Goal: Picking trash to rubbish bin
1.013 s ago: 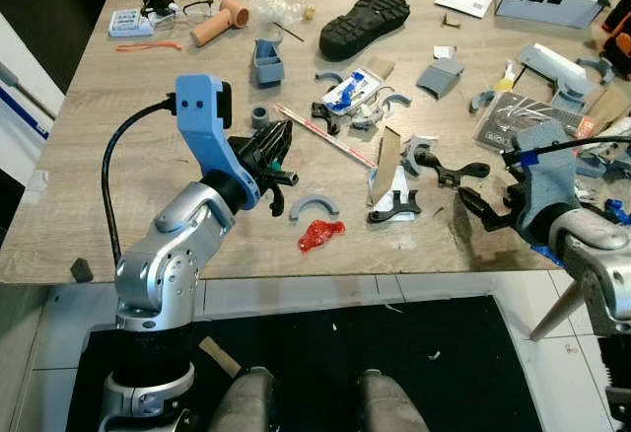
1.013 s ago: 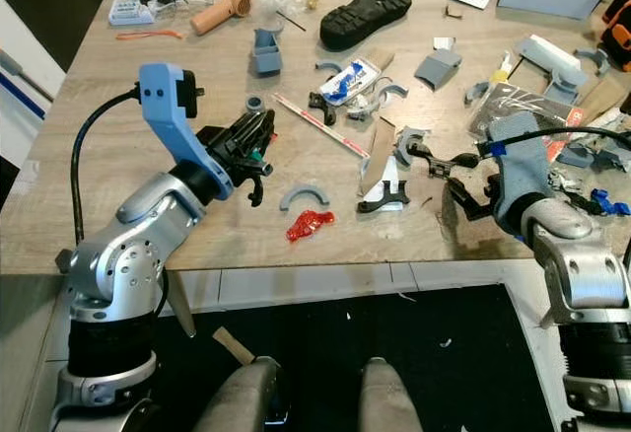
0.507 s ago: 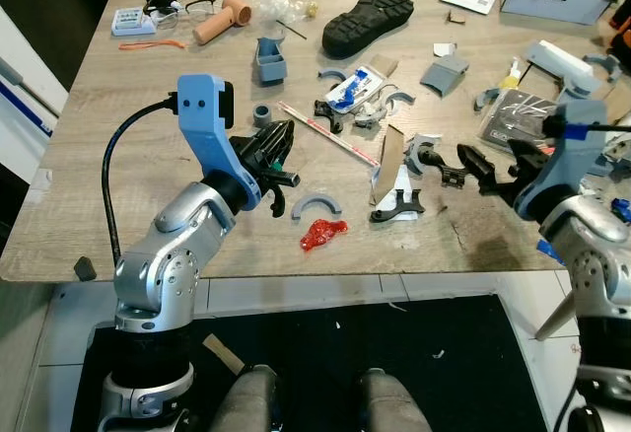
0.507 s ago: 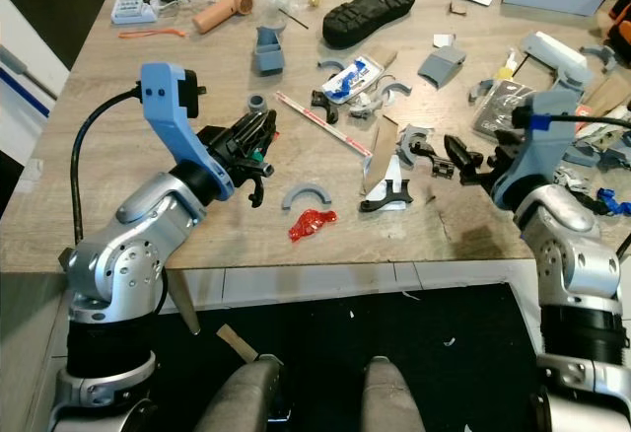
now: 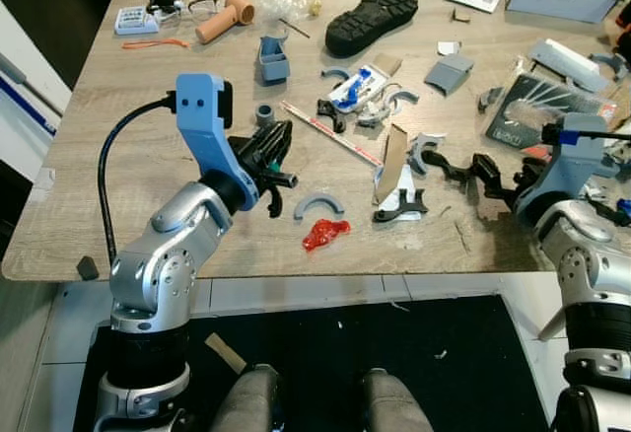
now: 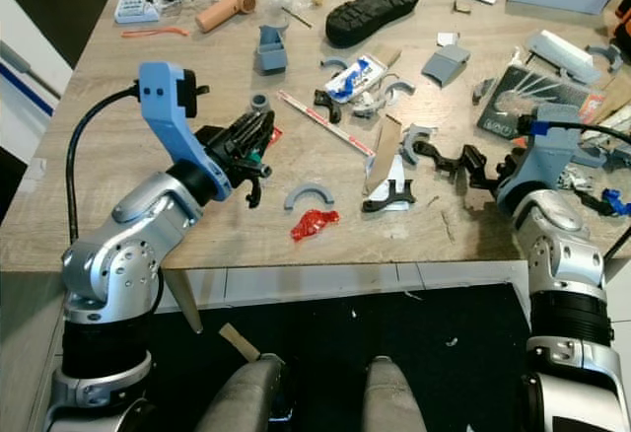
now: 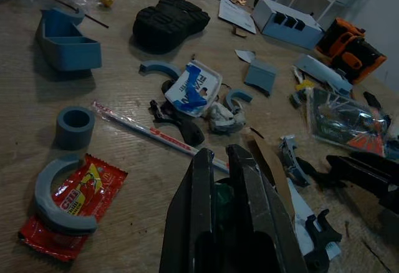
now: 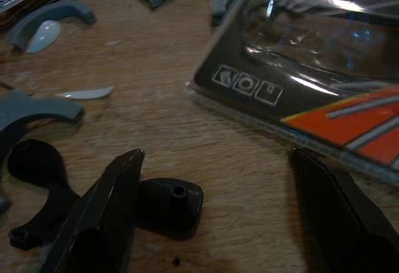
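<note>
The red wrapper (image 5: 324,234) lay near the front edge of the wooden table (image 5: 118,146), between the two arms and touched by neither. The left gripper (image 5: 272,161) hovered just up and to its left, its two black fingers (image 7: 202,192) pressed close together around something small and greenish that I could not identify. A grey half-ring (image 5: 319,205) sat between that gripper and the wrapper.

The right gripper (image 5: 498,178) was low over the table's right side with its fingers (image 8: 109,189) spread wide and empty, well right of the wrapper. A black plastic part (image 8: 171,204) lay just by one finger, and a glossy blister pack (image 8: 324,80) just beyond.

The table was thick with clutter: a black shoe sole (image 5: 368,20), a blue box (image 5: 273,60), and a printed stick (image 5: 330,133). White floor tile and a black mat (image 5: 444,353) showed below the table edge.
</note>
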{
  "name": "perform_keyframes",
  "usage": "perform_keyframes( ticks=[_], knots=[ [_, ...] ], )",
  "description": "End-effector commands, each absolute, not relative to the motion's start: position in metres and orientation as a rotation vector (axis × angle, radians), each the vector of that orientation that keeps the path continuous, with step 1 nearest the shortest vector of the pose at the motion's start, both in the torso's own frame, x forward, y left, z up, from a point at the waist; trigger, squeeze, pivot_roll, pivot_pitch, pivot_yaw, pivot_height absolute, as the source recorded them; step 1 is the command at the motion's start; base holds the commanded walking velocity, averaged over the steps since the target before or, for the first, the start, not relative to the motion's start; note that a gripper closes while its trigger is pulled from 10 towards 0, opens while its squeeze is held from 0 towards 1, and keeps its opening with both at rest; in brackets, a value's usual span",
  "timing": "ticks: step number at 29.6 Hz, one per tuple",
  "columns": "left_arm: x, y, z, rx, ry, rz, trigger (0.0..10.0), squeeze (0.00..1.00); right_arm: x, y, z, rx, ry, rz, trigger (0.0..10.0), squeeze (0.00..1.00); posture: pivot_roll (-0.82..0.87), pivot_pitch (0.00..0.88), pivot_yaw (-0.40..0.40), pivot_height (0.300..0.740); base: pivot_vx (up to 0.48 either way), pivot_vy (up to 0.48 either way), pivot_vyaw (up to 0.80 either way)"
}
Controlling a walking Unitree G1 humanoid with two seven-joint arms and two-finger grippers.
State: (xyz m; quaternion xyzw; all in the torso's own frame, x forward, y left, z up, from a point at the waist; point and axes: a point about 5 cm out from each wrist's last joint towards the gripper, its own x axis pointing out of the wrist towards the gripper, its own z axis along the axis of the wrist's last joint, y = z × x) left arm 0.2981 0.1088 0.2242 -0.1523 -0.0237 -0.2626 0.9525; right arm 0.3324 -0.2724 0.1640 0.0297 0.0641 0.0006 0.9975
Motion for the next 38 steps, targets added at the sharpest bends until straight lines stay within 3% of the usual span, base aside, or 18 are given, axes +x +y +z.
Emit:
perform_keyframes(
  ticks=[1,6,7,8,22,38],
  knots=[
    [0.295,0.11,0.223,-0.296,-0.04,-0.538,10.0,0.0,0.327,-0.268,0.138,0.058,0.252,0.024,10.0,0.0,-0.07,0.205,0.077,0.74,0.0,0.0,0.0],
    [0.296,0.111,0.223,-0.298,-0.04,-0.537,10.0,0.0,0.326,-0.27,0.134,0.019,0.279,0.027,10.0,0.0,-0.07,0.205,0.076,0.74,0.0,0.0,0.0],
    [0.296,0.11,0.223,-0.298,-0.04,-0.537,10.0,0.0,0.326,-0.271,0.133,0.015,0.281,0.025,1.3,0.0,-0.08,0.206,0.076,0.74,0.0,0.0,0.0],
    [0.296,0.11,0.223,-0.3,-0.04,-0.538,10.0,0.0,0.325,-0.272,0.132,0.005,0.289,0.031,0.0,0.0,-0.08,0.206,0.073,0.74,0.0,0.0,0.0],
    [0.296,0.109,0.222,-0.304,-0.042,-0.536,10.0,0.0,0.325,-0.274,0.131,0.01,0.3,0.023,0.0,0.0,-0.08,0.206,0.068,0.74,0.0,0.0,0.0],
    [0.297,0.107,0.222,-0.311,-0.047,-0.541,10.0,0.0,0.332,-0.27,0.18,0.255,0.022,0.096,0.0,0.0,-0.09,0.203,0.063,0.74,0.0,0.0,0.0]
  ],
)
